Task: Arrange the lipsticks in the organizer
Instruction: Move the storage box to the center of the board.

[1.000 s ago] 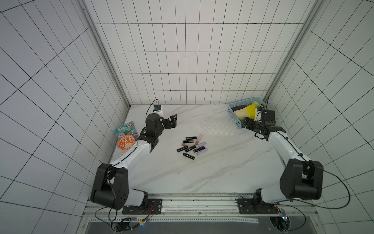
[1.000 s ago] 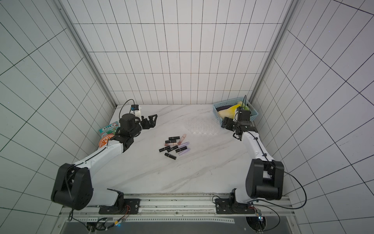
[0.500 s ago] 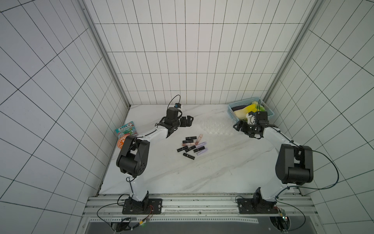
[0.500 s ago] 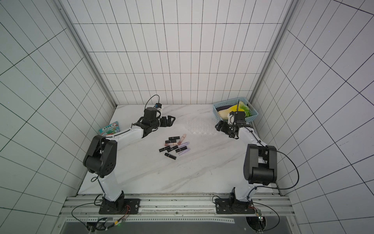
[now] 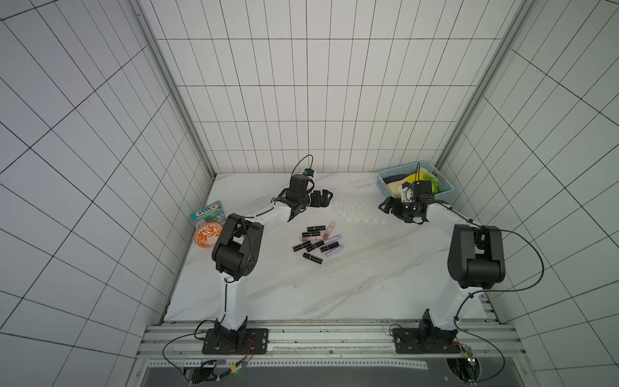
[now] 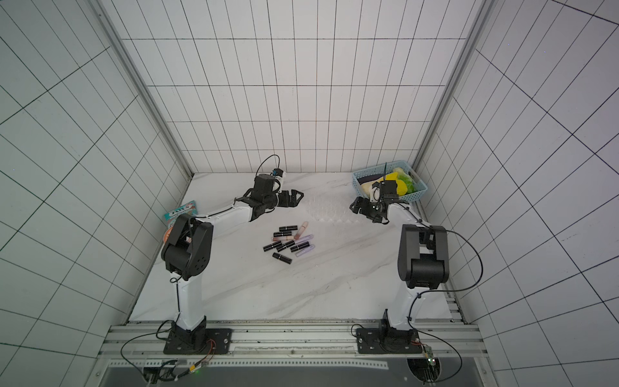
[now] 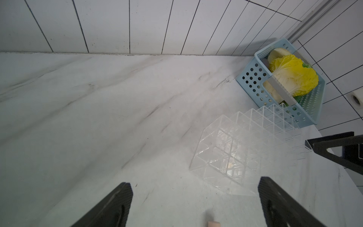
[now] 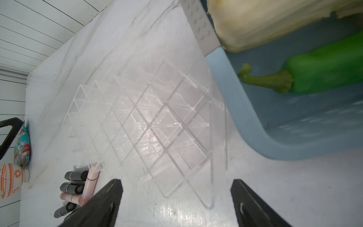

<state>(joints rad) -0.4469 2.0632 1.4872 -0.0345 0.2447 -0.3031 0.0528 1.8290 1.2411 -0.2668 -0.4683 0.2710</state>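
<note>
A: Start at the left of the frame. The left gripper (image 5: 324, 198), upper left of centre in both top views, hangs over the marble (image 5: 368, 268) with its jaws spread wide and nothing between them. What worries you?

B: It points at the organizer (image 5: 355, 212), not at the tubes. That holder is clear plastic, barely visible on the white stone, and it sits just right of that gripper. A finger could nudge it sideways with little warning.

A: And the lipsticks (image 5: 318, 242)?

B: They all lie flat in a loose cluster at mid-frame, below the organizer, with none in a slot. They are round and glossy, and several touch. I'd expect a pinch on one to roll its neighbours or bring up two together. In the right wrist view the pale pink tube (image 8: 92, 179) lies just beside the organizer's corner, which leaves little room for a finger there.

A: Further right?

B: The right gripper (image 5: 392, 211) also has its jaws wide and empty, with the organizer's tall end ahead of its fingers. The light-blue basket (image 5: 383, 184) stands near, upper right. If both arms press on the holder at once, it could skid, tilt, or slide toward the basket.
</note>
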